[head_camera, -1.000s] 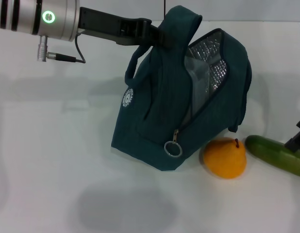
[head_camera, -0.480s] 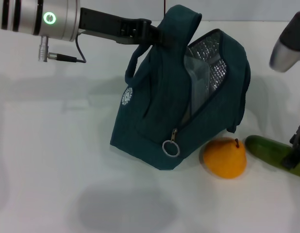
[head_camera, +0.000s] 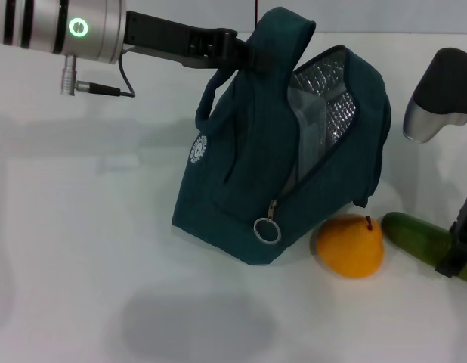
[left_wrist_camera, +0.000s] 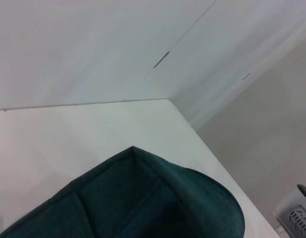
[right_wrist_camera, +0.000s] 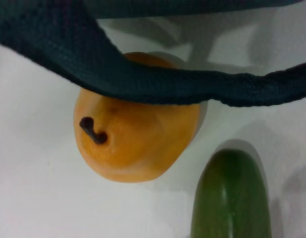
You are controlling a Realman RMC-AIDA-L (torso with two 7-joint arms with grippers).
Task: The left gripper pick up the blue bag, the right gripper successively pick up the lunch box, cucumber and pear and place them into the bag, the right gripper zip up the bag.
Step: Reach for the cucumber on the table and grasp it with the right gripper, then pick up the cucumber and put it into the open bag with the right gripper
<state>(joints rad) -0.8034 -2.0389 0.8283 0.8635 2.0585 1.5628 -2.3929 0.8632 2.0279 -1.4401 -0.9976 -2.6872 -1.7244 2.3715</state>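
On the white worktop (head_camera: 82, 249) in front of me, the blue bag (head_camera: 294, 174) hangs tilted from my left gripper (head_camera: 237, 54), whose jaws are pinched on one of its loop handles high up; the bag's lower edge rests on the surface. The bag's mouth gapes toward my right, showing silver foil lining, and inside it a clear, pale shape that looks like the lunch box (head_camera: 310, 121), though I cannot make out its lid or label. The only marking on the bag is a round white logo (head_camera: 198, 150) on its side; its writing is too small to read. A ring zip pull (head_camera: 267, 230) dangles at the low end of the zipper. The green ring light (head_camera: 77, 28) on my left wrist glows.

The pear (head_camera: 351, 246) sits just beside the bag's lower corner, stem up, and the cucumber (head_camera: 422, 240) lies near it on the far side. My right gripper (head_camera: 460, 246) is at the edge of the head view, over the cucumber's far end; whether its jaws are spread or closed, I cannot tell.

My right wrist view adds what the head view lacks: the pear's curled dark stem (right_wrist_camera: 92, 130) up close, a bag strap (right_wrist_camera: 143, 74) crossing over the fruit, and the cucumber's rounded tip (right_wrist_camera: 232, 193) apart from the pear. My left wrist view shows the bag's teal fabric and the worktop's far corner.
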